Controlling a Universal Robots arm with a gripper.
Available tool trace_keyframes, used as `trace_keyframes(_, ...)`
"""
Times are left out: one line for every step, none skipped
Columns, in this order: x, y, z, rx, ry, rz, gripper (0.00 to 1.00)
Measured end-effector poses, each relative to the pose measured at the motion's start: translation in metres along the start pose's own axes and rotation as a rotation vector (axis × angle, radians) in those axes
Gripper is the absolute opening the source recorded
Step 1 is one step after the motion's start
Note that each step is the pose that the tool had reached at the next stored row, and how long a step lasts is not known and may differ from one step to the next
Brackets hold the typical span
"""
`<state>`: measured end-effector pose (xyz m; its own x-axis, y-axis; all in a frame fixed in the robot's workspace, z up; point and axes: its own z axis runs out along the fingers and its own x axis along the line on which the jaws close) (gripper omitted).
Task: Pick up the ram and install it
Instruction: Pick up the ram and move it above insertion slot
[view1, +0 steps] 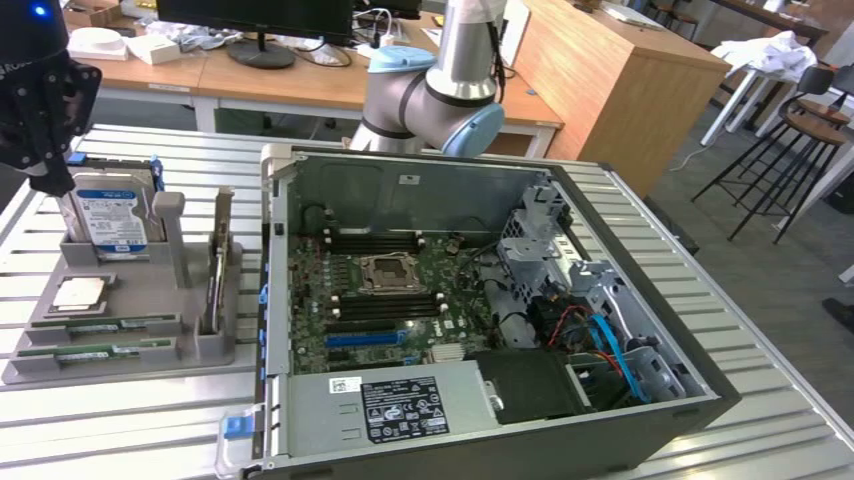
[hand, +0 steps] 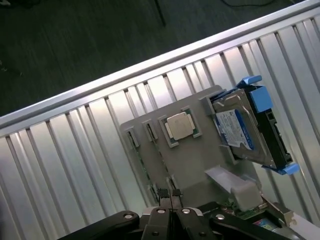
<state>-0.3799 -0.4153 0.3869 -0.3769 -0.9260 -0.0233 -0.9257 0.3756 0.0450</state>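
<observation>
Ram (view1: 96, 352) in holder (view1: 134, 368), lengthwise across exterior view

Hard drive (view1: 110, 215) upright at holder (view1: 144, 292) rear, grey post (view1: 170, 228) and upright card (view1: 218, 260) beside it; ram (view1: 96, 352) slots open from above; computer case (view1: 276, 190) wall close alongside holder; passage over slatted table (view1: 120, 430) at near side.

I see a ribbed silver bench (view1: 134, 415), my black hand (hand: 169, 197), a plain grey tray (hand: 200, 160), green ram sticks (view1: 96, 352), a silver processor (view1: 80, 293), a silver hard drive (view1: 110, 212) with a blue-white label and blue bracket, a green motherboard (view1: 320, 320) in a dark case (view1: 641, 425)
</observation>
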Motion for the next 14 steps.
trace_keyframes(0.0,0.0,0.0001,-0.0003,0.0006,-0.011,0.1)
trace_keyframes(0.0,0.0,0.0002,-0.0006,0.001,-0.023,0.1)
trace_keyframes(0.0,0.0,0.0003,-0.0008,0.0016,-0.036,0.1)
trace_keyframes(0.0,0.0,0.0005,-0.0011,0.0021,-0.047,0.1)
trace_keyframes(0.0,0.0,0.0005,-0.0014,0.0027,-0.059,0.1)
trace_keyframes(0.0,0.0,0.0006,-0.0017,0.0032,-0.071,0.1)
trace_keyframes(0.0,0.0,0.0007,-0.002,0.0038,-0.083,0.1)
trace_keyframes(0.0,0.0,0.0009,-0.0022,0.0043,-0.095,0.1)
trace_keyframes(0.0,0.0,0.001,-0.0025,0.0049,-0.109,0.1)
trace_keyframes(0.0,-0.0001,0.0011,-0.0029,0.0055,-0.122,0.1)
trace_keyframes(0.0,-0.0001,0.0012,-0.0032,0.0061,-0.135,0.1)
trace_keyframes(0.0,-0.0001,0.0014,-0.0035,0.0067,-0.148,0.1)
trace_keyframes(0.0,-0.0001,0.0015,-0.0037,0.0072,-0.161,0.1)
trace_keyframes(0.0,-0.0001,0.0016,-0.0041,0.0079,-0.174,0.1)
